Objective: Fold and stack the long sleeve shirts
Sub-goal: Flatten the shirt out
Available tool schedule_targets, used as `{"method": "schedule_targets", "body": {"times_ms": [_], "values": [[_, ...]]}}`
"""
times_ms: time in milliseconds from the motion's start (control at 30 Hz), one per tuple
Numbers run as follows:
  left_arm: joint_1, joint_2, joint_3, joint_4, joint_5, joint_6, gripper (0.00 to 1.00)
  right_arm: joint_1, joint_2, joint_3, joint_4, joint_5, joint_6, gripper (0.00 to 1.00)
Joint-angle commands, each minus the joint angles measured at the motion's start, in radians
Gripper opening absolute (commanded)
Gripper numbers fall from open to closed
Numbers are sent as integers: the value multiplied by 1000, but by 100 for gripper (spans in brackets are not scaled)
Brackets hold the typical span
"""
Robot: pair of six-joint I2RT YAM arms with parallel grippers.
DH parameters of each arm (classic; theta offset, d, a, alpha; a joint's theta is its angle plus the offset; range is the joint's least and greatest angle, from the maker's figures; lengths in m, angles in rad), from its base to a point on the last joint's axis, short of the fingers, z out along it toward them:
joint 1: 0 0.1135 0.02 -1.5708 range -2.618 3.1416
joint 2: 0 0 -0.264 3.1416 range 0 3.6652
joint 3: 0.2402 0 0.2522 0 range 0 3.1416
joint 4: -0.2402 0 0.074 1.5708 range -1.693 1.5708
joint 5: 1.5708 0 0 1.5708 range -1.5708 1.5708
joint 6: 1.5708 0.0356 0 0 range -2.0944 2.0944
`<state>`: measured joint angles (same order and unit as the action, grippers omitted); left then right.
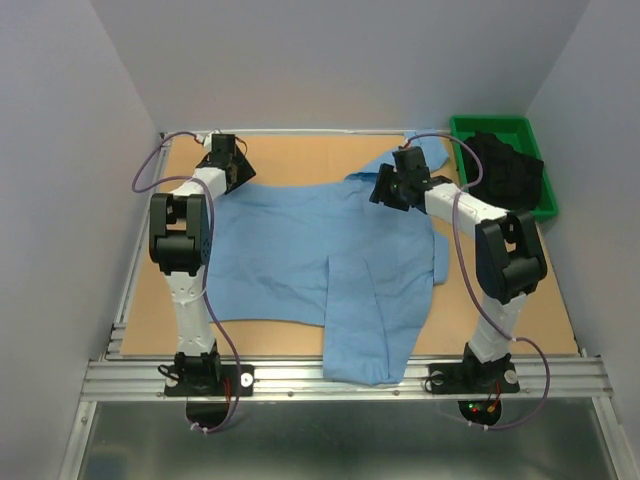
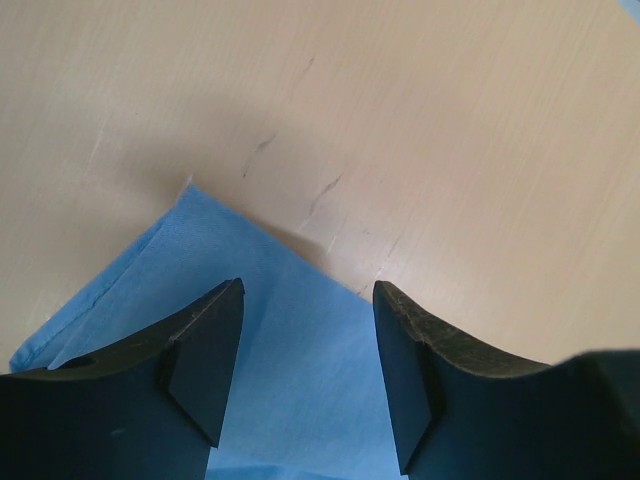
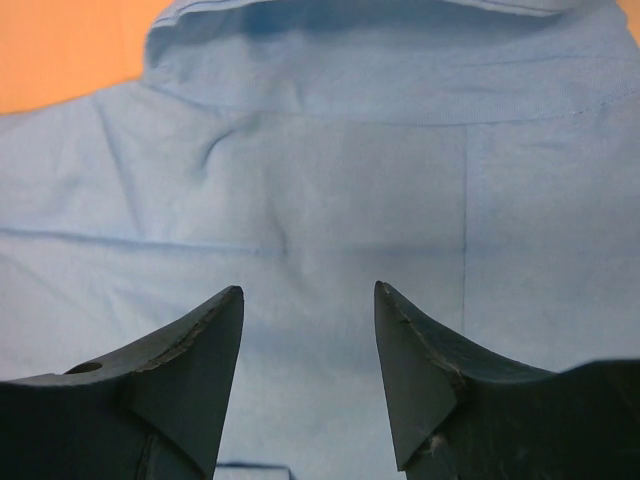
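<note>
A light blue long sleeve shirt [image 1: 320, 260] lies spread across the wooden table, one part hanging over the near edge. My left gripper [image 1: 228, 165] is open above the shirt's far left corner; the left wrist view shows that corner [image 2: 200, 260] between my open fingers [image 2: 205, 350]. My right gripper [image 1: 392, 188] is open above the shirt near its far shoulder; the right wrist view shows blue fabric [image 3: 320, 200] and seams beyond my open fingers [image 3: 420, 370]. Neither gripper holds anything.
A green bin [image 1: 500, 135] at the far right corner holds dark clothing [image 1: 510, 170]. Bare wooden table [image 1: 300, 155] shows behind the shirt and along both sides. White walls enclose the table. A metal rail [image 1: 340, 375] runs along the near edge.
</note>
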<state>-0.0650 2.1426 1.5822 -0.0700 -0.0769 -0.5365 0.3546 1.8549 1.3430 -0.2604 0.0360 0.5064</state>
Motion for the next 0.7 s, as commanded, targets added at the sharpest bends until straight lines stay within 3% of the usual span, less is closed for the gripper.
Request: {"method": "schedule_targets", "body": {"times_ms": [0,267,667], "values": [[4,19,48,12,8,-17,65,-34,81,80,62,-24,43,60],[7,40,42,9,-1,-26,65,-62,190,104,130,-53,81,58],[97,53,7,9,-40,-82,63,-166,248,-27,185,-39,156,58]]}}
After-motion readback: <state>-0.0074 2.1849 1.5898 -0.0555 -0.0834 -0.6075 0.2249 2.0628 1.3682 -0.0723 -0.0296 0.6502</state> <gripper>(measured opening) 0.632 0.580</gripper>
